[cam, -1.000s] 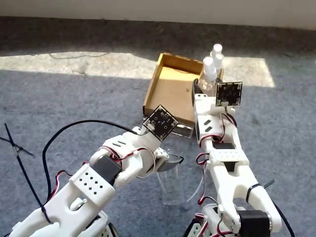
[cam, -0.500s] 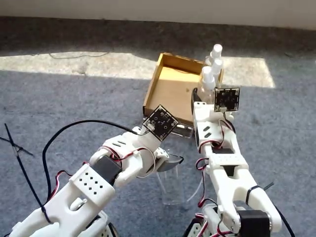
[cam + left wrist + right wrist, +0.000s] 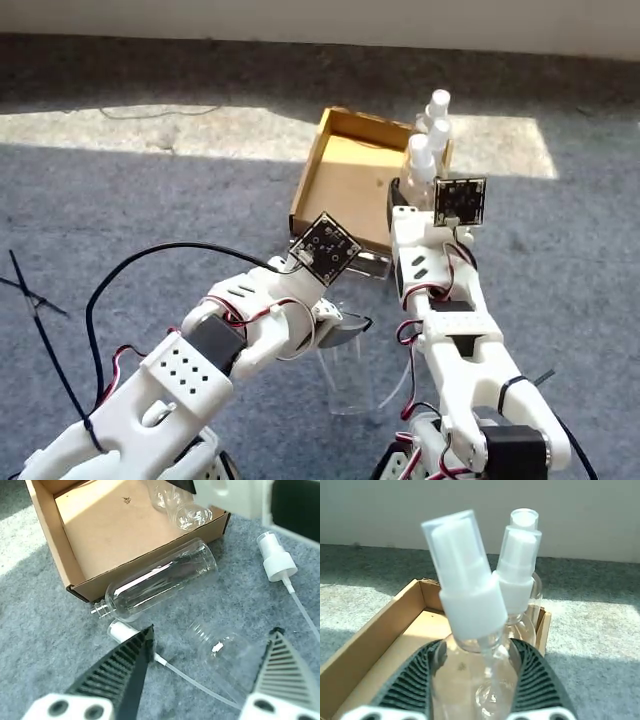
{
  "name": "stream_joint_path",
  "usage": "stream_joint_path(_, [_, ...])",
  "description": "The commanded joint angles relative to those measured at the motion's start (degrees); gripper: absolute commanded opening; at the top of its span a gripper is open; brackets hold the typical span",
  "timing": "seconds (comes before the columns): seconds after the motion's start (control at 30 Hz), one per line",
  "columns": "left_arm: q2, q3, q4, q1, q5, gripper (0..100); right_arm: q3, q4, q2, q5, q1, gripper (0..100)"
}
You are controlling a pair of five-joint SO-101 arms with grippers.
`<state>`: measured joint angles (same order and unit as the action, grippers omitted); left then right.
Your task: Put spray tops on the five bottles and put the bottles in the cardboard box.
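My right gripper (image 3: 475,687) is shut on a clear bottle (image 3: 472,677) with a tilted white spray top (image 3: 465,580), held over the right side of the cardboard box (image 3: 345,180). Behind it in the box stand two more capped bottles (image 3: 520,567). My left gripper (image 3: 205,680) is open above an uncapped bottle (image 3: 220,647) lying on the carpet. A second uncapped bottle (image 3: 160,582) lies against the box's near wall. One loose spray top (image 3: 120,630) with its tube lies beside the left finger, and another spray top (image 3: 275,562) lies by the right arm.
Grey carpet (image 3: 150,220) surrounds the box, with a sunlit strip behind it. A black cable (image 3: 100,290) loops at the left of the left arm, and black cable ties (image 3: 30,290) lie at the far left. A wall runs along the back.
The right arm has shifted slightly with its bottle, sinking a little over the box. The left arm has not moved.
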<state>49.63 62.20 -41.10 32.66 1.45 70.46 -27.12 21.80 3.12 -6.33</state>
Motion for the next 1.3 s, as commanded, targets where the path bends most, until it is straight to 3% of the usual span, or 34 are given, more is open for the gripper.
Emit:
stream_joint_path(0.0, [0.75, -0.40, 1.05, 0.48, 0.09, 32, -0.57, -4.53, -3.21, 0.44, 0.31, 0.5])
stream_joint_path(0.1, [0.75, -0.40, 1.05, 0.48, 0.09, 32, -0.13, -11.56, -5.32, 0.70, 0.31, 0.5])
stream_joint_path(0.63, [0.75, -0.48, 1.05, 0.48, 0.09, 32, 3.82, -11.56, -6.02, 0.97, 0.22, 1.1])
stream_joint_path(0.87, [0.75, -0.48, 1.05, 0.48, 0.09, 32, 3.74, -11.56, -5.67, 0.97, 0.22, 10.0])
stream_joint_path(1.27, [0.75, -0.57, 1.05, 0.48, 0.09, 32, 3.74, -11.65, -5.58, 0.88, 0.31, 10.6])
